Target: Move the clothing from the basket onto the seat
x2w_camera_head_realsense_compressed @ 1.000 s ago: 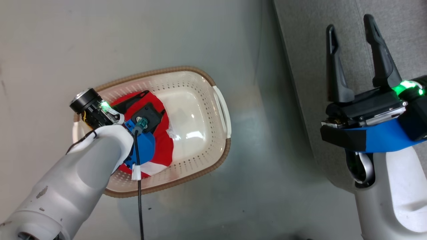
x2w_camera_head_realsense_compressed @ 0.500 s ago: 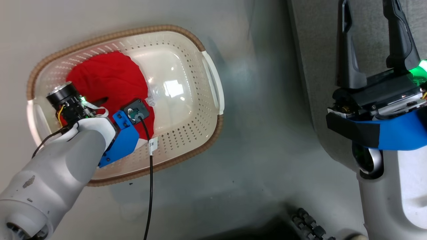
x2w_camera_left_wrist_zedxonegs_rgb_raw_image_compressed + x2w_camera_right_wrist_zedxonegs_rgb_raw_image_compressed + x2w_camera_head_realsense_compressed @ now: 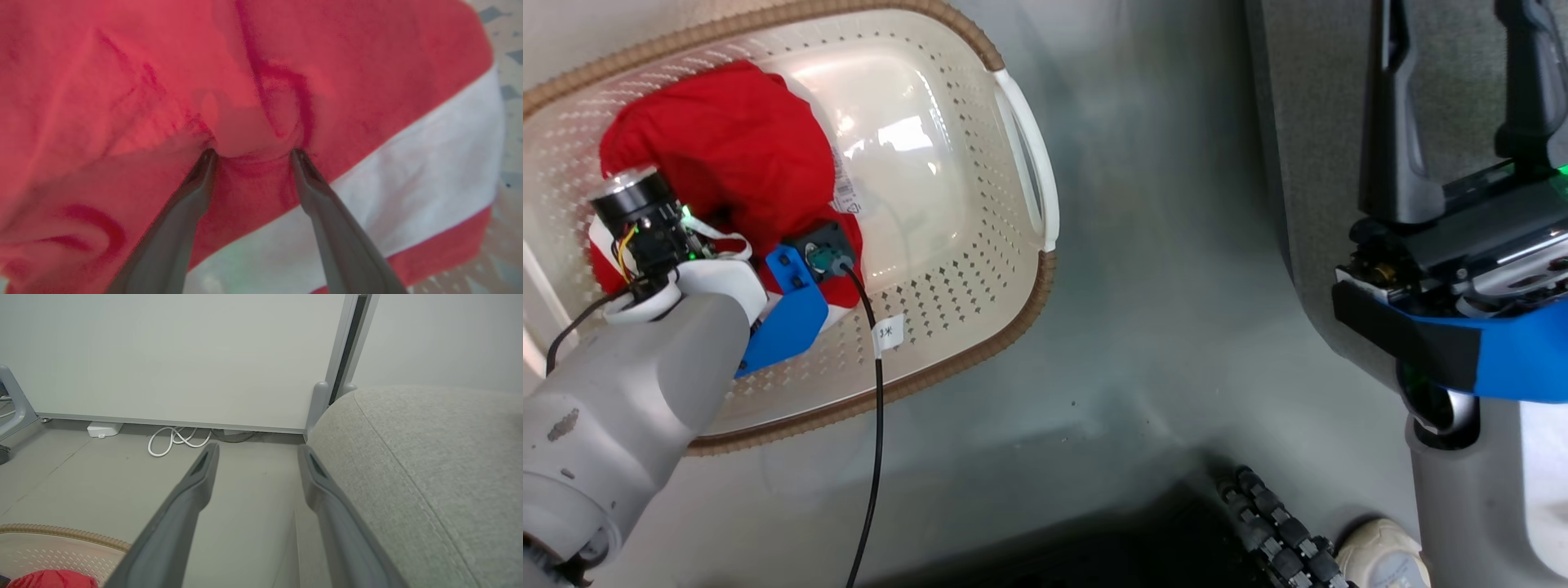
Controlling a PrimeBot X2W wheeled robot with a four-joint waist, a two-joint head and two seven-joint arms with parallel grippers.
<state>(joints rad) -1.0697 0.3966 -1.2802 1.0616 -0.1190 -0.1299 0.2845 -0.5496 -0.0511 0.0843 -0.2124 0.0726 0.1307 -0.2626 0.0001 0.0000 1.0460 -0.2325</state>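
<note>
A: Where did we find the clothing point(image 3: 719, 139)?

B: We found it bunched in the basket point(image 3: 980, 327), at the 9 o'clock end in the head view. It was red with a white stripe, and a small white label point(image 3: 845, 192) sat at its 3 o'clock edge.

A: And the left claw point(image 3: 254, 153)?

B: We saw it down in the basket, on the heap. In the left wrist view its two fingers stood spread. Both tips were pushed into the red fabric, and a soft fold bulged between them. We did not see them pinching it.

A: What about the right claw point(image 3: 1462, 49)?

B: We saw it at 2 o'clock in the head view, over the edge of the seat point(image 3: 1307, 122). Its fingers were spread wide with nothing between them. In the right wrist view the floor point(image 3: 253, 490) showed between the fingers and the grey seat lay at 3 o'clock.

A: How did the basket and the seat lie?

B: We noted the basket on the floor with the seat at its 3 o'clock, and a strip of floor between them. A black cable point(image 3: 876, 441) with a white tag point(image 3: 888, 333) ran from the left wrist toward 6 o'clock.
</note>
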